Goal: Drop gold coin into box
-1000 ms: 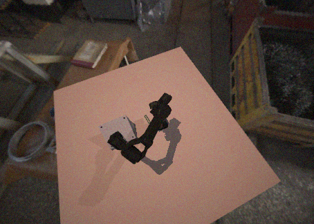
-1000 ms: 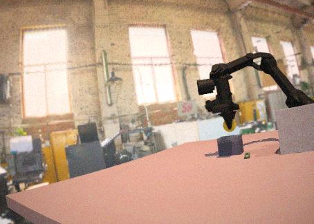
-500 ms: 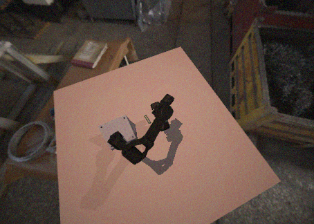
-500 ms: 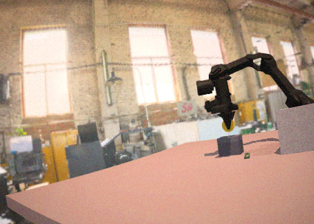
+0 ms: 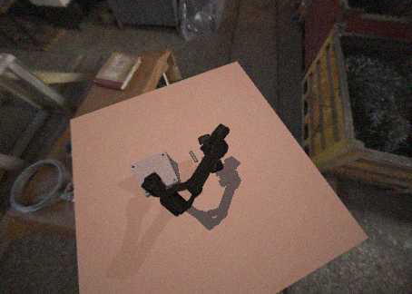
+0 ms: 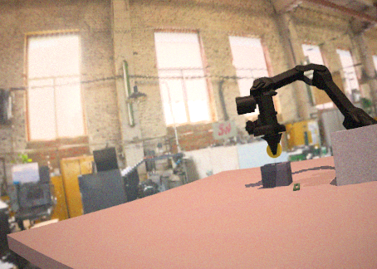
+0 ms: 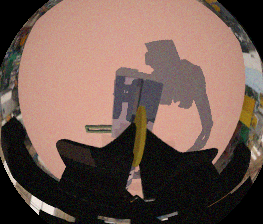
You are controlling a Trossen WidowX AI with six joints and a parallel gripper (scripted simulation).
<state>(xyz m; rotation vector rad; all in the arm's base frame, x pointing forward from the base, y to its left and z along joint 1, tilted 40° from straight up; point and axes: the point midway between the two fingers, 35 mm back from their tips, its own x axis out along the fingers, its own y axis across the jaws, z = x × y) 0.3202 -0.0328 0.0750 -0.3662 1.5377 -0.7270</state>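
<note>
My gripper (image 7: 135, 127) is clamped on the gold coin (image 7: 141, 136), edge-on in the wrist view, hanging just above the grey box (image 6: 276, 174). Carry done, I judge; next, square the coin to the slot (image 7: 141, 97), lower, release. Left of the box in the wrist view lies the green holder (image 6: 296, 187).

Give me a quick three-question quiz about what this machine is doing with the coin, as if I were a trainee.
1. True or false: the gold coin is pinched in the gripper.
2. Where does the coin hang? A) above the grey box B) inside its green holder C) flat on the pink table
3. Fill in: in the wrist view the coin shows edge-on, lined up with the dark ____ in the box lid.

Key: 1 true; 2 A; 3 slot.
</note>
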